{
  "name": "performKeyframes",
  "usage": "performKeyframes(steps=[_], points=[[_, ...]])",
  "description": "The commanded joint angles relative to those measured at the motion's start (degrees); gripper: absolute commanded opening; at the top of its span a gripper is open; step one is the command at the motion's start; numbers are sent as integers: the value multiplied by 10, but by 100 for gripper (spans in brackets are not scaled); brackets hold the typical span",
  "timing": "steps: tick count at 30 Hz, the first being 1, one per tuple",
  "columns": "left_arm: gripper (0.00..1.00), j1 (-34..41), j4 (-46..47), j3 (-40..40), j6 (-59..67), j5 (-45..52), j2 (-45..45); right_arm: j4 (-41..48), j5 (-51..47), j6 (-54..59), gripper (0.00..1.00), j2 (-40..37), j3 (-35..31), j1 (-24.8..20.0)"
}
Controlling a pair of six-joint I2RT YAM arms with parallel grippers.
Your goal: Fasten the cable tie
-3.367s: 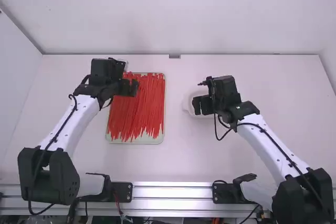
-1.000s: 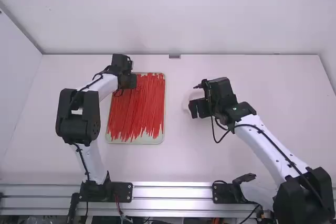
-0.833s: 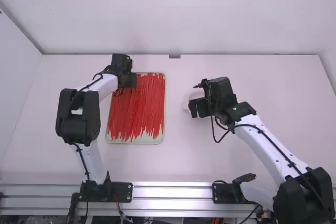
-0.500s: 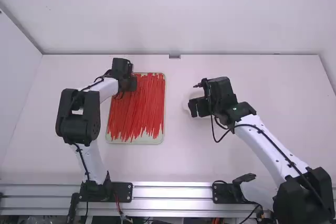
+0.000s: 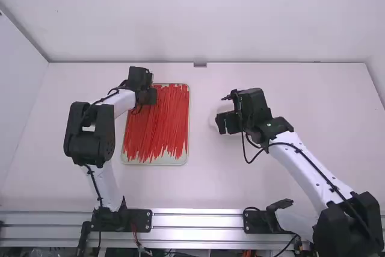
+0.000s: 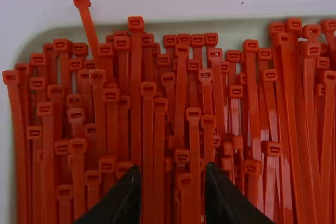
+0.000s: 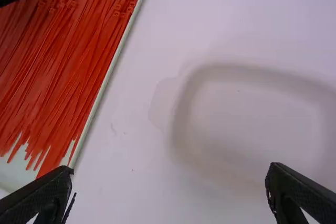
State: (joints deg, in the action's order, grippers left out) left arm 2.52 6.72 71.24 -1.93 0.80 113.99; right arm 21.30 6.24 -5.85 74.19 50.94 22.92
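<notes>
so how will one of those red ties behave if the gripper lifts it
Probably light and bendy: the ties are thin, long strips. Likely to drag neighbours, since they lie packed and overlapping in the tray.

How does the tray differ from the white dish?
The tray is flat, pale green and full of red ties; the dish is white, deeper and empty. The left gripper is at the tray, the right gripper above the dish. Both are rounded rectangles on the table.
</notes>
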Motion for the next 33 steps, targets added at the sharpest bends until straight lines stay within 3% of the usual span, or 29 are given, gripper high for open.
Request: performKeyframes(steps=[1, 18, 33], points=[[32, 5, -1, -5, 4, 2, 7, -1, 0, 0, 98, 4, 1, 7], [35, 5, -22, -15, 64, 2, 7, -3, 0, 0, 98, 4, 1, 11], [24, 5, -57, -42, 64, 32, 8, -3, 0, 0, 98, 4, 1, 10]])
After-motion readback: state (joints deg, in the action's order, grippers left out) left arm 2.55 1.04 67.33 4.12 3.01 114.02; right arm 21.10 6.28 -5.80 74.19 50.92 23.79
